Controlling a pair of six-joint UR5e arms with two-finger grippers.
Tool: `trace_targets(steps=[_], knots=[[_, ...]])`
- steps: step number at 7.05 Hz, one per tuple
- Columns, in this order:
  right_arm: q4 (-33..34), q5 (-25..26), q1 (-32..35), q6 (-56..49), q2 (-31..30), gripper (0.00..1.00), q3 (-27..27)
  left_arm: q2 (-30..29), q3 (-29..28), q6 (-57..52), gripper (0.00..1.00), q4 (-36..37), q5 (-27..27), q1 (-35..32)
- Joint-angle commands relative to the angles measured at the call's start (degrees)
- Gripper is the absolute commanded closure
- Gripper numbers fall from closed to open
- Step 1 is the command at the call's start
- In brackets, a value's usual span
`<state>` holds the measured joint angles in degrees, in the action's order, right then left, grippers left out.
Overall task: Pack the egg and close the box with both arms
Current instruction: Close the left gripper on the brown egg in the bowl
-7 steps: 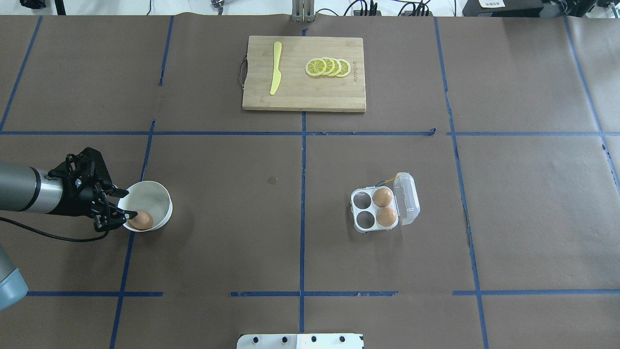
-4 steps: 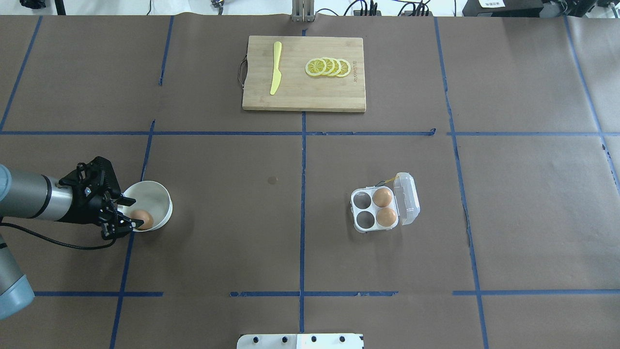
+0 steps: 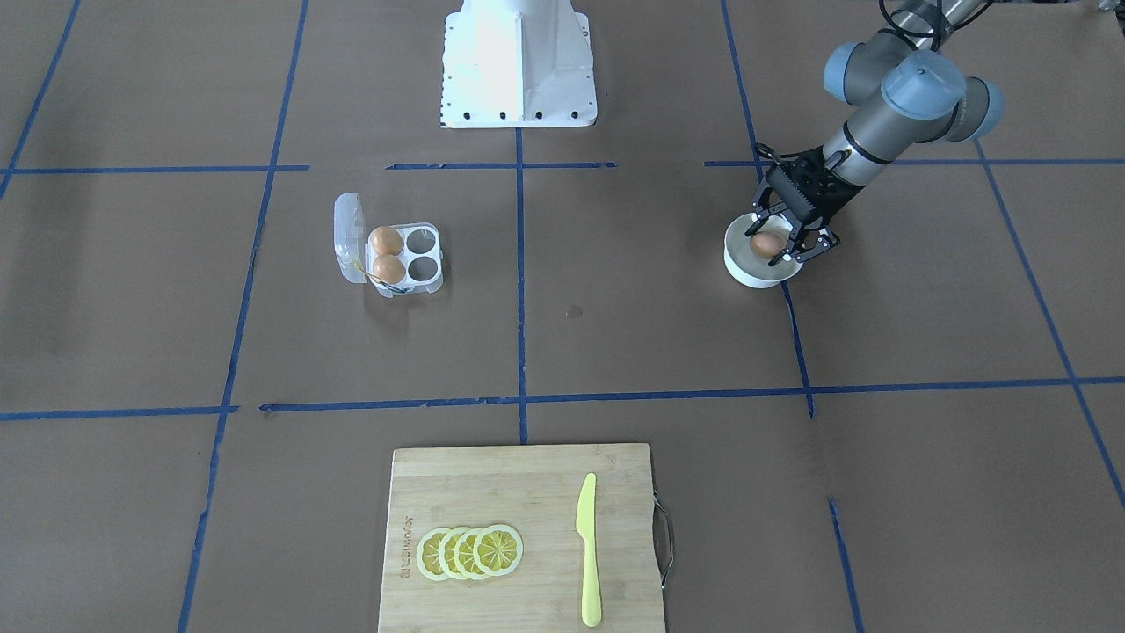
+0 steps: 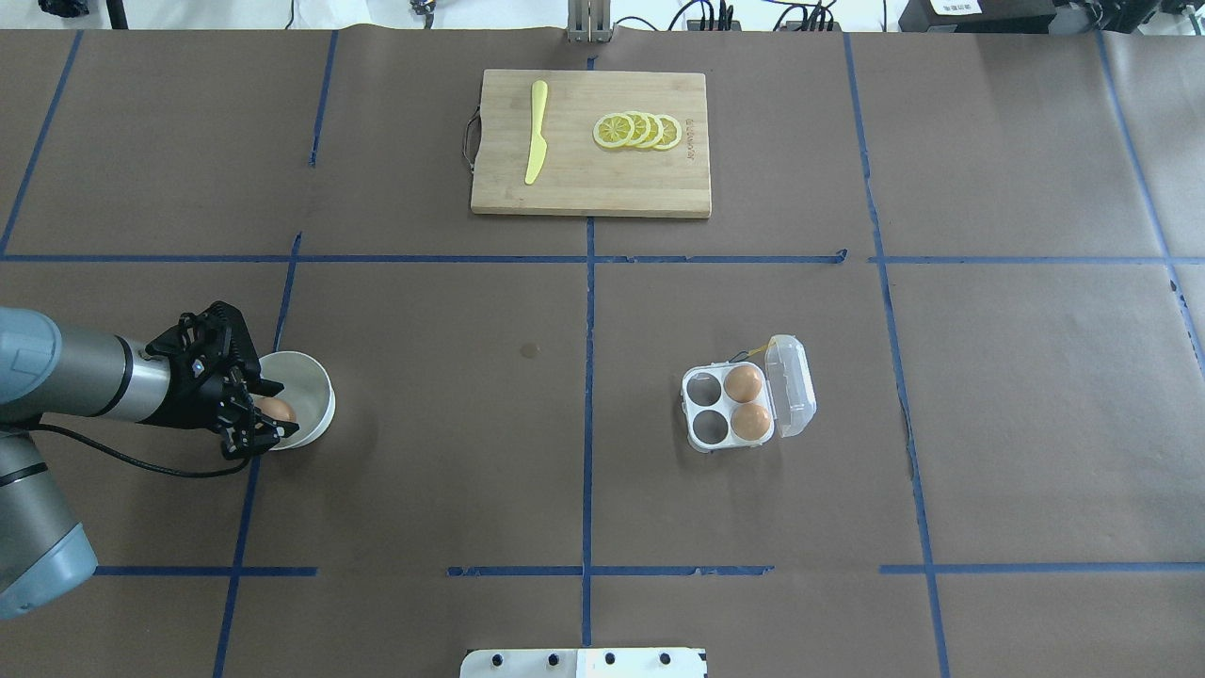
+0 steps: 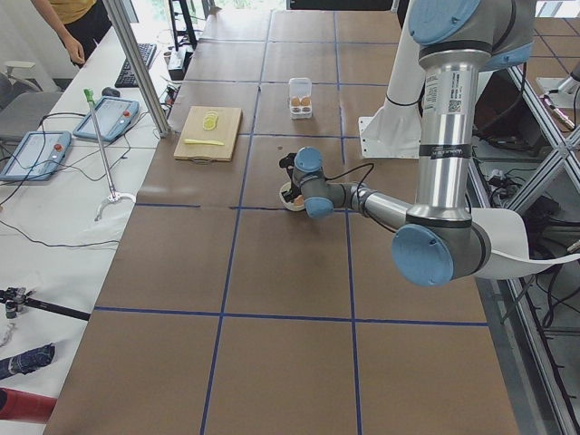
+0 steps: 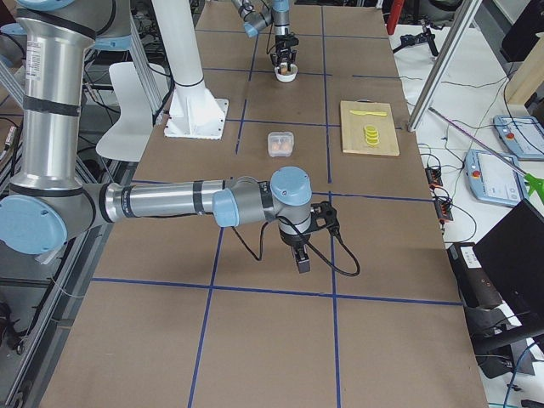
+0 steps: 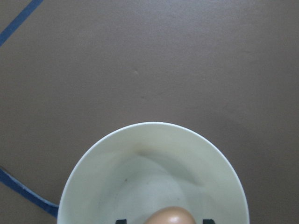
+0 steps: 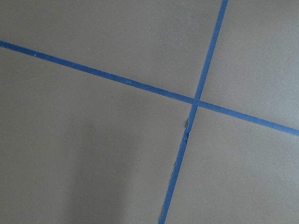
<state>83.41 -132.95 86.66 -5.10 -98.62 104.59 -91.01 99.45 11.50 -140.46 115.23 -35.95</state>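
A table covered in brown paper [image 4: 452, 452] and marked off with blue tape is seen. The left gripper [image 4: 268, 412] is held low over a white bowl [image 4: 309, 388], which lies directly beneath the jaws. The jaws are spread. In the left wrist view a black fingertip [image 7: 120, 221] shows on each side of the egg [image 4: 281, 409], with a gap left on both sides, so nothing is pinched yet. The egg rests at the bottom of the bowl, between the jaws.

The right gripper [image 6: 299, 255] appears only in the exterior right view, over bare paper, so whether it is spread or pressed together cannot be told.

The egg is judged to be light, rigid, smooth and easily cracked. It is best taken across its widest part with gentle pressure, since a hold nearer either end is likely to let it slip out. It appears to lie on its side with its long axis roughly level. Which end is the narrow one cannot be made out.

The box [image 4: 708, 407] sits well ahead of the fingertips. Its lid is swung open to the side away from the jaws, and the two cells nearer the jaws are unfilled.
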Motion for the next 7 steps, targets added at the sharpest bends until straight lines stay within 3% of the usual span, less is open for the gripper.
trace_targets(steps=[1,5,6,7], knots=[[0.0,0.0,0.0,0.0,0.0,0.00,0.0,0.0,-0.2,-0.1,0.34,0.1,0.0,0.0],[0.0,0.0,0.1,-0.1,0.0,0.00,-0.1,0.6,-0.2,-0.4,0.35,0.5,-0.9,2.5],[0.0,0.0,0.1,-0.1,0.0,0.00,-0.1,0.6,-0.1,-0.5,0.38,0.5,-1.3,2.5],[0.0,0.0,0.1,-0.1,0.0,0.00,-0.1,0.6,0.6,-0.5,0.50,0.5,-1.2,2.3]])
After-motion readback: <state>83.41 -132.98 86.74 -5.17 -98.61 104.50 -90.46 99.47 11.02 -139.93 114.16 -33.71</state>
